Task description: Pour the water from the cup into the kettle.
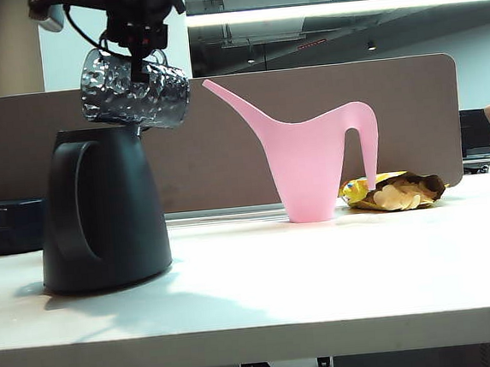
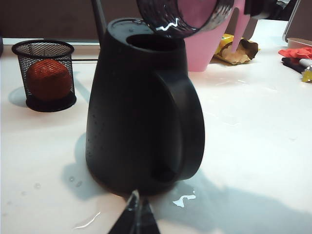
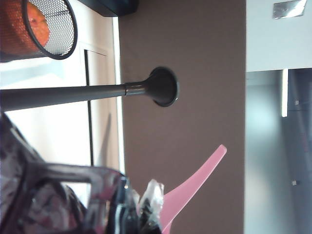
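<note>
The black kettle stands at the table's left, its top open. Just above that opening hangs the dimpled glass cup, tipped on its side, its rim over the kettle's mouth. My right gripper has reached across to the left from above and is shut on the cup; the right wrist view shows the cup blurred beside the right gripper. No stream of water can be made out. My left gripper is shut and empty, held above the table in front of the kettle.
A pink watering can stands mid-table with a snack bag beside it. A black mesh cup holding an orange ball sits beyond the kettle. Small water puddles lie by the kettle's base. A brown partition closes the back.
</note>
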### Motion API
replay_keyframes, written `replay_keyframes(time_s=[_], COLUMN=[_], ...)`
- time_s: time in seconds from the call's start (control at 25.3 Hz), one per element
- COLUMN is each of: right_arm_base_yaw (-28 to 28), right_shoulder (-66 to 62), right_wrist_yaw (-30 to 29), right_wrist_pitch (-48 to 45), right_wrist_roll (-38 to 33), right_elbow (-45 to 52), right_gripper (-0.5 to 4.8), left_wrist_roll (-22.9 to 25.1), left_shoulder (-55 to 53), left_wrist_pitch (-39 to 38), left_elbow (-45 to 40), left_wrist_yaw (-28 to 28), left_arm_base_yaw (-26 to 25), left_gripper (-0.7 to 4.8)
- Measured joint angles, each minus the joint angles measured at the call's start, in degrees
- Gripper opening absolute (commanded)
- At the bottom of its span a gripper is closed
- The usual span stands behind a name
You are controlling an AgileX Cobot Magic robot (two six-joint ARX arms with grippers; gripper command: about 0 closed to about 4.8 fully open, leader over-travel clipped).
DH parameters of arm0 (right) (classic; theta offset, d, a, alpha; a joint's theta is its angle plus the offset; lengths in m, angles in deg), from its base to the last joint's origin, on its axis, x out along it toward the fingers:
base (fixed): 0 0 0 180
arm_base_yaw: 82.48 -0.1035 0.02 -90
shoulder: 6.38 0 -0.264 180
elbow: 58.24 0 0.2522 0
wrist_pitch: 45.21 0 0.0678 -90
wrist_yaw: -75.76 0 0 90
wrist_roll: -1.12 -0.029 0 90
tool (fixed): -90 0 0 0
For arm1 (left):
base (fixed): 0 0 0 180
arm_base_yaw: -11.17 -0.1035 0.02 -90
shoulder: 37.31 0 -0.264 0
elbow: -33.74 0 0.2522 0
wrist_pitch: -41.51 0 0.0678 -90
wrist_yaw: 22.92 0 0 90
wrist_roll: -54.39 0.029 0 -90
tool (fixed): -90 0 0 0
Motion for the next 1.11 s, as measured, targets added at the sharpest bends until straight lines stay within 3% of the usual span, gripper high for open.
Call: replay_keyframes(time_s=[1.11], right_arm_base_yaw=[0.5], right_shoulder=[-1.2], right_wrist_yaw=[-1.0], right_wrist_pitch=[-5.9], right_wrist_roll=[7.1], right_elbow=[0.0], right_gripper=[-0.06], left_wrist_roll=[-0.2], left_shoulder=[0.0], left_wrist_pitch=[0.0], left_elbow=[0.0], left_wrist_yaw=[-2.6], left_arm_base_yaw=[0.0], left_gripper=[-0.05])
